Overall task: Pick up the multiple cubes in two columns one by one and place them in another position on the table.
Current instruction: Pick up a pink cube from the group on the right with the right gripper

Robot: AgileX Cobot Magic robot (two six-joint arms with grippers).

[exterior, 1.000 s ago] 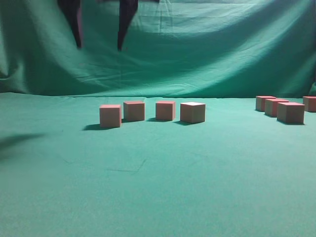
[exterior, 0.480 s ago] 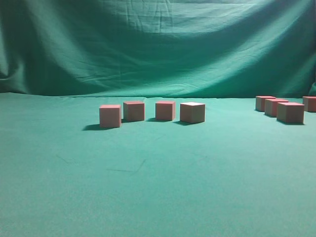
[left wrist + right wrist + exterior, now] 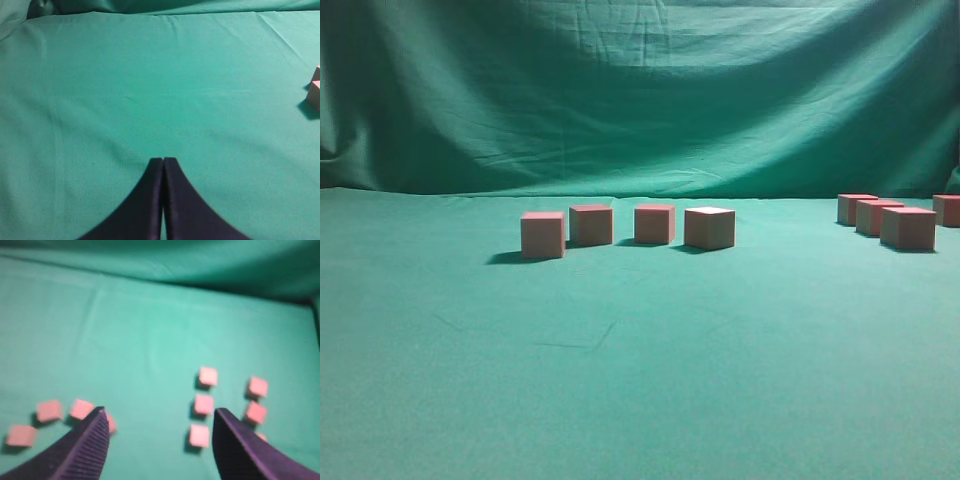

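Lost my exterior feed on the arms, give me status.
Left claw shut, empty. Right claw open, empty, high above the cubes. Four cubes relocated in a row; two columns remain. Nothing in the way.

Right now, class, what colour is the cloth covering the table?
Green; the cloth shows best in the exterior view, spread under the blocks.

Exterior view sits low, near block height, looking along the green cloth-covered table (image 3: pixel 640 380) toward the draped backdrop. Left wrist view looks down close over bare cloth. Right wrist view looks down from higher up, sharing the small reddish-pink matte cubes (image 3: pixel 204 404) with exterior view.
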